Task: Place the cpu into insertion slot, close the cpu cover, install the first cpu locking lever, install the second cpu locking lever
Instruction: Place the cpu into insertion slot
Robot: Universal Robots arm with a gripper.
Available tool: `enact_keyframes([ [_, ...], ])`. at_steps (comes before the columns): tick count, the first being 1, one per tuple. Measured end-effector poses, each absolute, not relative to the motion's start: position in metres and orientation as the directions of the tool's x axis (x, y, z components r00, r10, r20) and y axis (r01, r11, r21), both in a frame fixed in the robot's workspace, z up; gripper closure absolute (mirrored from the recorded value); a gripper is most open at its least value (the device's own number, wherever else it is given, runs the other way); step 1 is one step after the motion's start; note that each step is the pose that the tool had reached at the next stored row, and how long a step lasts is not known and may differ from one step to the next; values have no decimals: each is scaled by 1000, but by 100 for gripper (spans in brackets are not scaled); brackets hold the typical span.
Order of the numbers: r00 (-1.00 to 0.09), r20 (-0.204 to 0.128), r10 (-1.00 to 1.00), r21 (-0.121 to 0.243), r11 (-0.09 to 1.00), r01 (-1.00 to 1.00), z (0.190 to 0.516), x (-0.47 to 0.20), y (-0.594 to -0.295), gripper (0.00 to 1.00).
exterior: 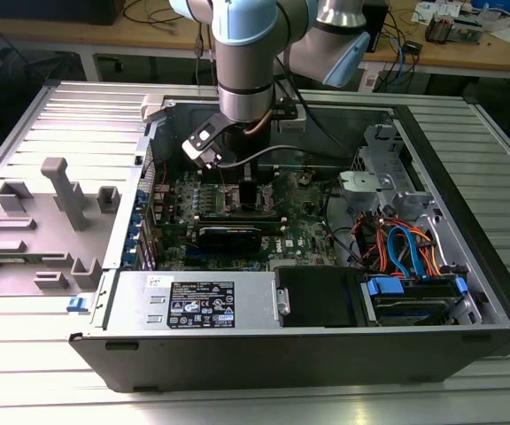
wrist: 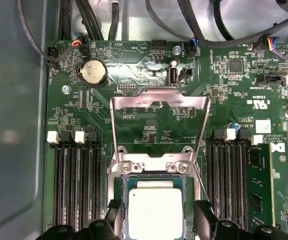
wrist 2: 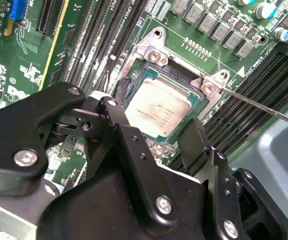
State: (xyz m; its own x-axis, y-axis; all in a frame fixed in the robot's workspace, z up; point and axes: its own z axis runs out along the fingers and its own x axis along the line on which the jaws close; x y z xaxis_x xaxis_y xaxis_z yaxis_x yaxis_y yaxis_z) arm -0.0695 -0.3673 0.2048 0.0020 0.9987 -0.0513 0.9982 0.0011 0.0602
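You see cpu (wrist: 155, 210) lying flat inside insertion slot (wrist: 154, 167). Your gripper (wrist 2: 156, 116) straddles cpu, fingers spread with small gap each side, so no pinch. Hinged cpu cover (wrist: 159, 98) stands raised, keeping slot reachable.

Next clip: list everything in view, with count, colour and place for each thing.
cpu: one, silver-grey, in the insertion slot.
insertion slot: one, silver-rimmed, on the motherboard.
cpu cover: one, silver frame, raised open.
locking levers: two, thin silver rods, beside the slot.
motherboard: one, green, inside the computer case.
memory slots: two banks, black, flanking the slot.
computer case: one, dark, open, on the table.
power supply: one, silver, black label, case's near edge.
cables: bundle, blue and orange, exterior view's right.
fixture tray: one, grey, exterior view's left.
arm: one, light blue, reaching into the case.
gripper: one, black, over the cpu.
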Motion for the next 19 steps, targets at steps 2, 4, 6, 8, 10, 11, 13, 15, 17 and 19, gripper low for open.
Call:
enact_keyframes([
  [2,2,-52,999,59,1,998,208,-69,-367,33],
  [4,2,-52,999,56,1,998,214,-69,-367,33],
  [6,2,-52,999,53,1,999,218,-69,-367,33],
  [8,1,-52,999,52,1,999,221,-69,-367,33],
  [10,1,-52,999,50,1,999,223,-69,-367,40],
  [11,1,-52,999,49,1,999,224,-69,-367,47],
  [13,1,-52,999,47,1,999,224,-69,-367,53],
  [15,1,-52,999,46,1,999,224,-69,-367,65],
  [17,1,-52,999,46,1,999,224,-69,-366,77],
  [19,1,-52,999,46,1,999,224,-69,-366,89],
])
